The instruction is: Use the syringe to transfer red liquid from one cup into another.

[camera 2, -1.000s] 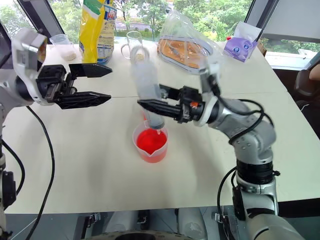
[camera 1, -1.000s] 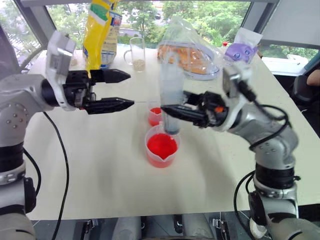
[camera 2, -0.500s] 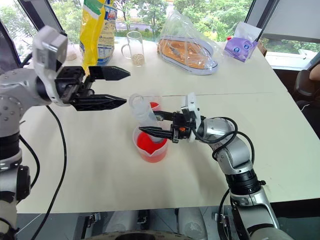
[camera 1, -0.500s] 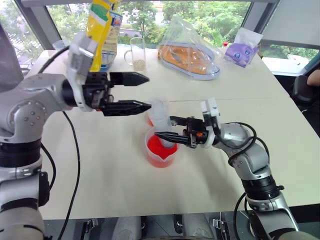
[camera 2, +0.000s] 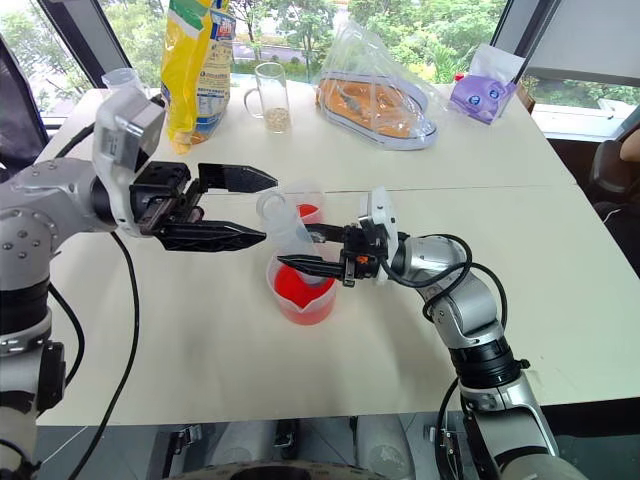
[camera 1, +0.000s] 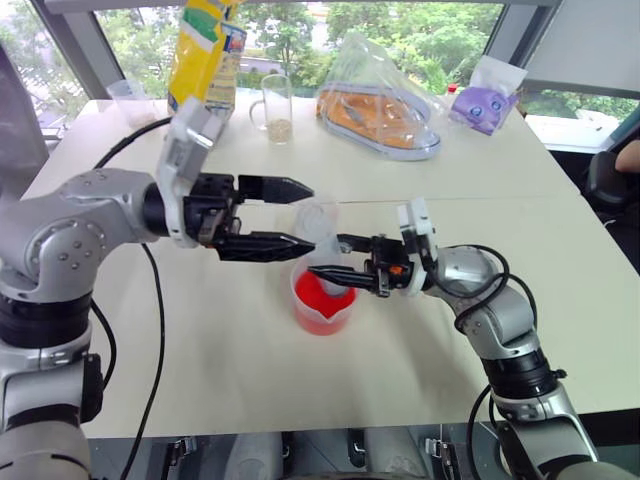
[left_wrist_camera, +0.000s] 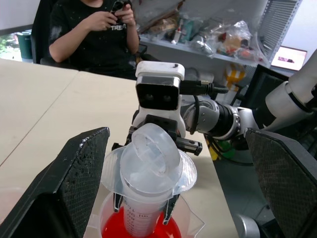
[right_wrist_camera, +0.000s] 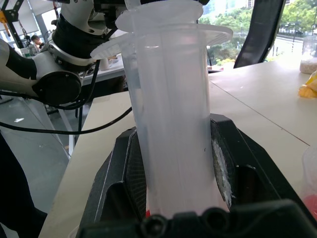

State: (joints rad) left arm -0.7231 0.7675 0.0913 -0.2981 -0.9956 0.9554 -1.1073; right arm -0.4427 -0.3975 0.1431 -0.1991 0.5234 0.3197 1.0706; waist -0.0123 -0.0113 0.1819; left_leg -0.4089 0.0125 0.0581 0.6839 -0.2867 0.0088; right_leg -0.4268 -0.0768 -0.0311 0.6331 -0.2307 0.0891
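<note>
Both arms level: right gripper (camera 1: 332, 258) clenches syringe (camera 1: 322, 240), left gripper (camera 1: 300, 215) seemingly released.

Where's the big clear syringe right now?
The syringe is mid-table, clamped in the right pincer, tip down in the wide spouted cup; the open left pincer flanks its top.

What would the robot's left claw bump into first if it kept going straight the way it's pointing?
Probably the syringe. The left gripper is open and points across at its top end, which stands between the fingers' line, just ahead. The right gripper holds that syringe over the spouted cup.
</note>
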